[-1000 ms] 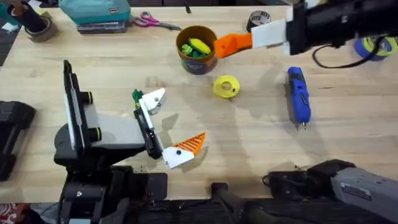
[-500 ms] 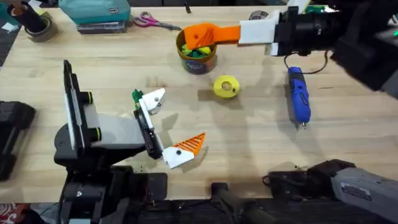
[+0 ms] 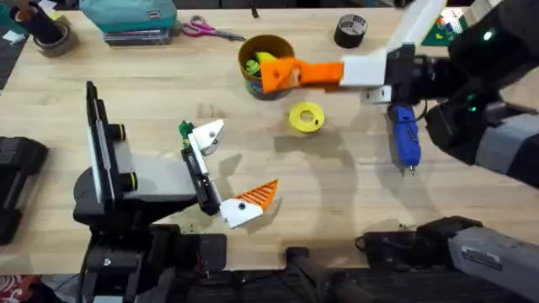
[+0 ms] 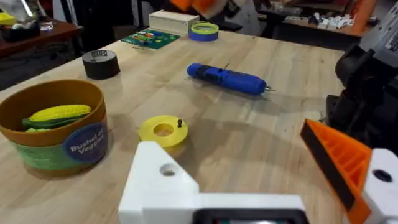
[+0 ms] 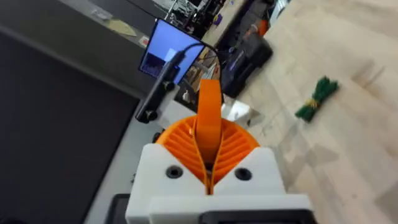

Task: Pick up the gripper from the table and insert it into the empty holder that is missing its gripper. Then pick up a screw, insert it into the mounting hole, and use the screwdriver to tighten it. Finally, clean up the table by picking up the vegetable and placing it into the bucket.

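Overhead, the right arm reaches across the light wooden bench (image 3: 354,194), and its pincer (image 3: 280,74) hangs just over the near rim of the small brown-orange cylindrical bucket with a dark blue band (image 3: 266,82). In the right wrist view, this pincer's two orange ribbed pads (image 5: 233,146) are drawn narrow against a smooth orange plastic piece (image 5: 209,115), which stands up between them.

A yellow corn cob (image 4: 59,113) lies inside the bucket, with something green beside it. Near the bucket, on the side toward the arms, a round yellow disc with a centre hole (image 3: 306,117) lies flat on the bench. The blue pen-shaped screwdriver with a thin silver bit (image 3: 404,137) lies farther right, under the right arm's forearm.

At the lower left, the left arm lies low on the bench, and its pincer (image 3: 236,166) is spread wide and holds nothing. One finger is the bare white angular plastic holder (image 3: 208,133), with an open mounting hole visible in the left wrist view. The other finger is a white bracket bearing an orange wedge tip (image 3: 259,196).

A small green leafy bundle (image 3: 185,129) lies just beside the holder. A black tape roll (image 3: 351,29) sits at the far edge.
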